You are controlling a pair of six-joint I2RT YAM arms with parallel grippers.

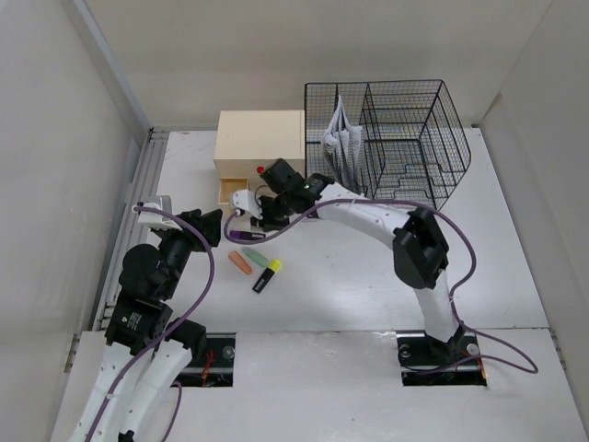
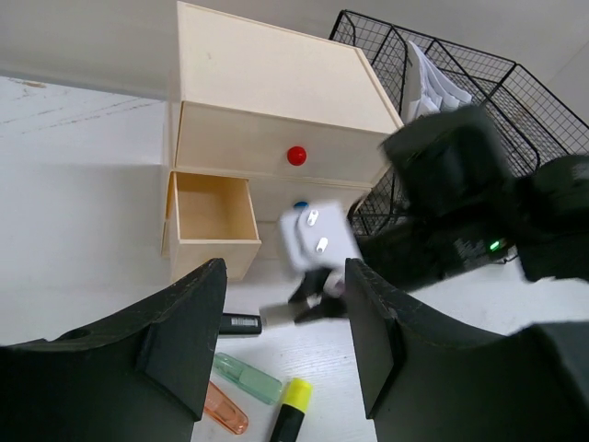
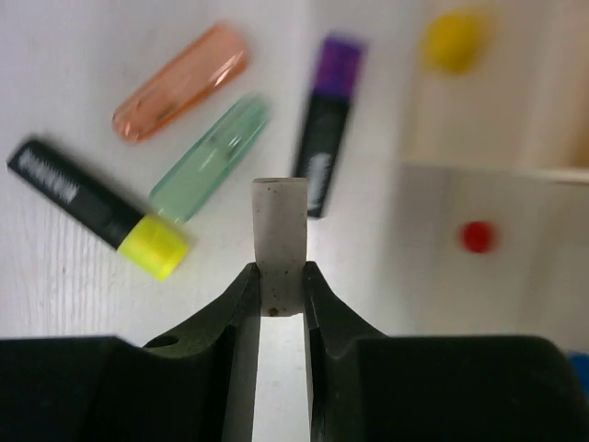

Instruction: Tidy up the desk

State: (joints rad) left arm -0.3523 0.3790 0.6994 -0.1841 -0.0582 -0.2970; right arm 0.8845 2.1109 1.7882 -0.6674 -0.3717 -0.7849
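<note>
Right wrist view: the right gripper (image 3: 279,276) pinches a small white block (image 3: 278,226) between narrow fingers, just in front of the cream drawer box (image 1: 259,138). The left gripper (image 2: 281,341), also in front of the box, stands wide, holding nothing. The box's low left drawer (image 2: 210,210) is pulled out, showing bare wood. Right of the box, the wire rack (image 1: 414,120) holds folded cloth (image 1: 339,138). The desk (image 1: 368,285) carries the box.

Yellow knob (image 3: 456,39) blurred; blue knob (image 3: 581,370) cut off at rt edge (desk (image 3: 55,276) cropped too).
</note>
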